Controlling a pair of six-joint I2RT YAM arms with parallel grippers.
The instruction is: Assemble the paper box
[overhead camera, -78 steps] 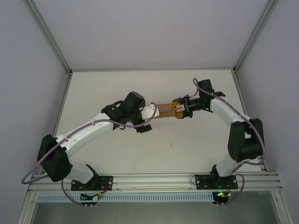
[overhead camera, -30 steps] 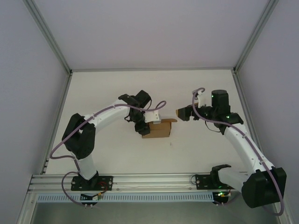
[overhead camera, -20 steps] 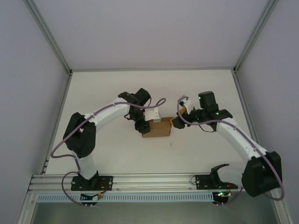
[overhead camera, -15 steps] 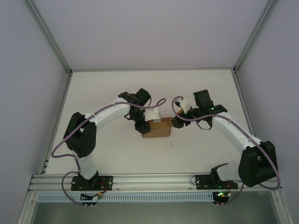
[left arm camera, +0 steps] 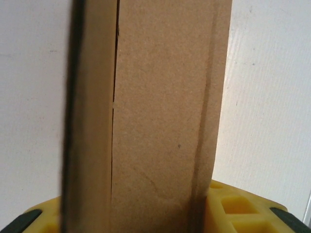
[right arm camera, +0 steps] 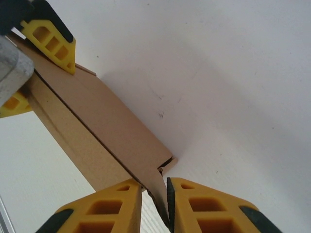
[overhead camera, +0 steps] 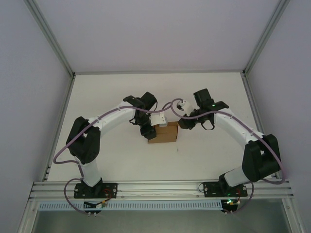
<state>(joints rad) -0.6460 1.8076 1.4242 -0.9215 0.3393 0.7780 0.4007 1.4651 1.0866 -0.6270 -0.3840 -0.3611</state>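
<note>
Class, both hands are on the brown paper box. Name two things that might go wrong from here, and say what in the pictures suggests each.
1. The right hand is closing on only a thin end flap of the paper box; a pull may tear or crease it.
2. The left hand clamps the opposite end, so if the two hands twist against each other, the box could buckle or slip free.

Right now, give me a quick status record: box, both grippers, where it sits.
paper box: brown cardboard, folded into a slim box shape
location: middle of the table, between the two grippers
left gripper: shut on the box's left end
right gripper: closing on a thin flap sticking out at the box's right end
</note>
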